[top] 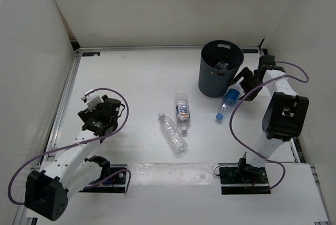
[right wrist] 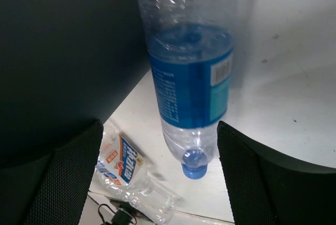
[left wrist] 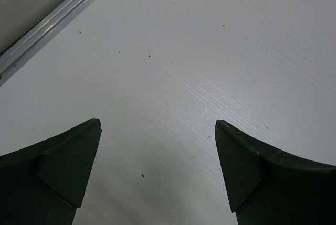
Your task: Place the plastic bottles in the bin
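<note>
The dark grey bin (top: 220, 70) stands at the back right, with something clear inside it. A blue-labelled bottle (top: 228, 100) with a blue cap lies on the table against the bin's right front. My right gripper (top: 243, 85) is open just right of it. In the right wrist view the bottle (right wrist: 191, 78) lies between my spread fingers (right wrist: 257, 178), ungripped, with the bin wall (right wrist: 58, 46) at the left. The orange-blue labelled bottle (top: 181, 109) and the plain clear bottle (top: 172, 133) lie mid-table. My left gripper (top: 100, 114) is open and empty (left wrist: 157, 125) over bare table.
White walls enclose the table on three sides. A metal rail (left wrist: 52, 23) runs along the left edge. Purple cables loop from both arms. The labelled bottle (right wrist: 118, 164) also shows in the right wrist view.
</note>
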Action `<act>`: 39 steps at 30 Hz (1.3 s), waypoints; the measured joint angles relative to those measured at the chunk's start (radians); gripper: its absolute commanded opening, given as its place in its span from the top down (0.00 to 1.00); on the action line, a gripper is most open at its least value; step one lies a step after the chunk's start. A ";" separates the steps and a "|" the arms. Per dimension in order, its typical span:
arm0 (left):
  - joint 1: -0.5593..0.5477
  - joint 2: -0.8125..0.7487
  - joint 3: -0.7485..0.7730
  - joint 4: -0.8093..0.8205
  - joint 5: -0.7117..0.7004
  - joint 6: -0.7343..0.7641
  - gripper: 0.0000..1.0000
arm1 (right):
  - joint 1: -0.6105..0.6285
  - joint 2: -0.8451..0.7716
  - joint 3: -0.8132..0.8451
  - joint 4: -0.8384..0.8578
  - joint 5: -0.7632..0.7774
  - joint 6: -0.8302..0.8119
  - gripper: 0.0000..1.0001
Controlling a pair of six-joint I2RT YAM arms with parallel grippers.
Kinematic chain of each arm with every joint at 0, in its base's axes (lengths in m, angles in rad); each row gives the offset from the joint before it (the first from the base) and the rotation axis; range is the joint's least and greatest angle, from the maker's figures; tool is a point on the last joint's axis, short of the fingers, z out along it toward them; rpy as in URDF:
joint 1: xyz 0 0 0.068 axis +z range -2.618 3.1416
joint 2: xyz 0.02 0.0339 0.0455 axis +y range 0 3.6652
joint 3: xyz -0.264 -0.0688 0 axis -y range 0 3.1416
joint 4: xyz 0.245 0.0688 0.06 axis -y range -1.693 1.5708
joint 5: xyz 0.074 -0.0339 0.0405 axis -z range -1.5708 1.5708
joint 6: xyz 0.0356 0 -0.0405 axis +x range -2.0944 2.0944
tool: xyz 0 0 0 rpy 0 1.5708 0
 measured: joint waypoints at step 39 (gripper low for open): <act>0.000 -0.003 0.000 0.003 0.000 -0.009 0.00 | 0.082 0.248 0.204 -0.168 0.114 -0.053 0.96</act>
